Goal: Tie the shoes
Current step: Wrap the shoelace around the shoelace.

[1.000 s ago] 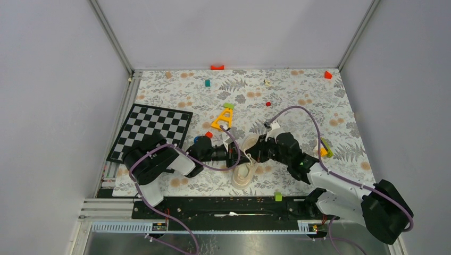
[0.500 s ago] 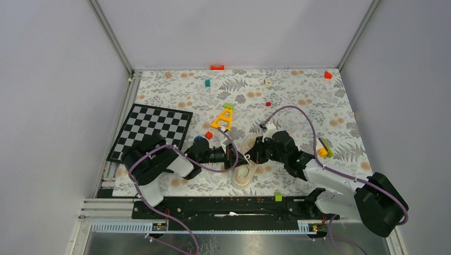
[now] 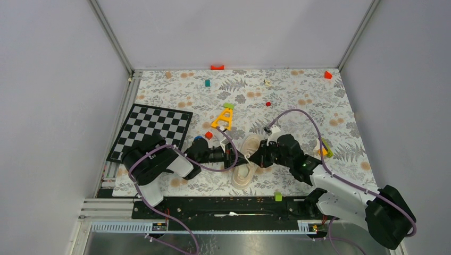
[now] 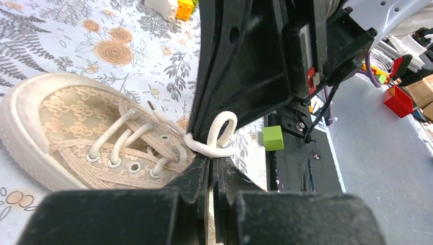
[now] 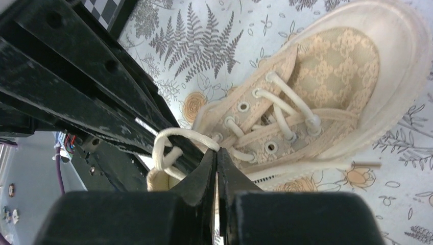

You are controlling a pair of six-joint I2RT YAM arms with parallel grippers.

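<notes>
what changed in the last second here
The right arm shifted: the right gripper eased slightly toward the near edge, and the arm's rear links swung right. Nothing was taken hold of or let go. The left gripper, the shoe and the lace loops pinched by both grippers stayed as they were.

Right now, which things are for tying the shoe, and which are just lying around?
For the job:
shoe
laces
left gripper and right gripper, each pinching a lace loop

Just lying about:
checkerboard
yellow letter A
red block by the far wall
teal block
green cube
</notes>
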